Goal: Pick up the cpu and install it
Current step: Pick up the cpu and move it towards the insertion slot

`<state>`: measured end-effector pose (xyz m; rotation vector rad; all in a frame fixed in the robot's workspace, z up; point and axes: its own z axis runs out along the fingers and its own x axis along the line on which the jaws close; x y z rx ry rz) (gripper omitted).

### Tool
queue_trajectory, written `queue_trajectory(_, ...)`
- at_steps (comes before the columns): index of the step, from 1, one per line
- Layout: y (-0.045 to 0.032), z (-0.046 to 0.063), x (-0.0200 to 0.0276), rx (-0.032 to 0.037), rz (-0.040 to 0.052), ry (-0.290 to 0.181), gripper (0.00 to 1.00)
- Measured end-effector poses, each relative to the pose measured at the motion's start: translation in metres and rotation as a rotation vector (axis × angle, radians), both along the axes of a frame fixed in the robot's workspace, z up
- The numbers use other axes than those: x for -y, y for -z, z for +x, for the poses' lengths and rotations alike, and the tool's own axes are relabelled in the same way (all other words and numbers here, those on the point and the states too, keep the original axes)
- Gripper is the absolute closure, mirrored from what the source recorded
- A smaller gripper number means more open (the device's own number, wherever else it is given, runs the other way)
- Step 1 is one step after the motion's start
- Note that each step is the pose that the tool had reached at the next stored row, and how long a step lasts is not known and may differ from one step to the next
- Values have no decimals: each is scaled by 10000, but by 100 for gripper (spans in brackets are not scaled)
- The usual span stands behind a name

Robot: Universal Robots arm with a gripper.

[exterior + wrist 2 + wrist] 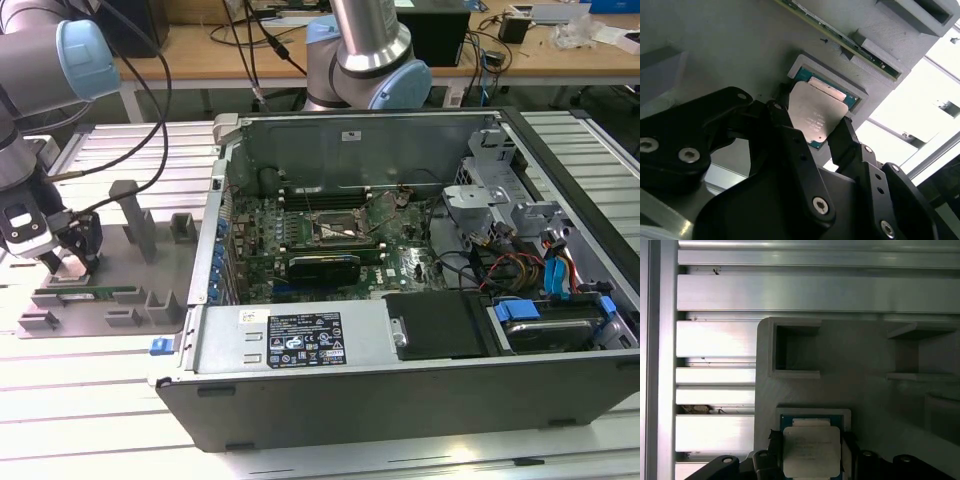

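A: So, where's the small square silvery green-rimmed cpu (811, 452)?
B: At the framed pocket of the grey plastic holder tray (865, 405), at the exterior view's left, beside the open metal computer case (400, 350) — black gripper (812, 127) clamped on two opposite edges.

I work on a slatted metal table (90, 410). It carries 2 things: a grey parts tray (165, 265) at the exterior view's left, an open computer case (400, 400) beside it.

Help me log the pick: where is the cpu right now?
In both wrist views the cpu sits between the fingers of the gripper at a square recess in the grey holder tray, which lies at the exterior view's left, beside the open computer case.
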<state>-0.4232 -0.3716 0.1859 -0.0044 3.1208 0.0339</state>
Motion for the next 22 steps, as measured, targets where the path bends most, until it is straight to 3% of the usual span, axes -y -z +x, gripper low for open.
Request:
queue_trajectory(8,-47,0,0,2,1,0,45)
queue_trajectory(13,7,0,0,-1,-1,0,45)
queue_trajectory(17,14,0,0,2,1,0,45)
queue_trajectory(18,15,0,0,-1,0,0,38)
queue_trajectory(22,4,1,0,2,1,0,38)
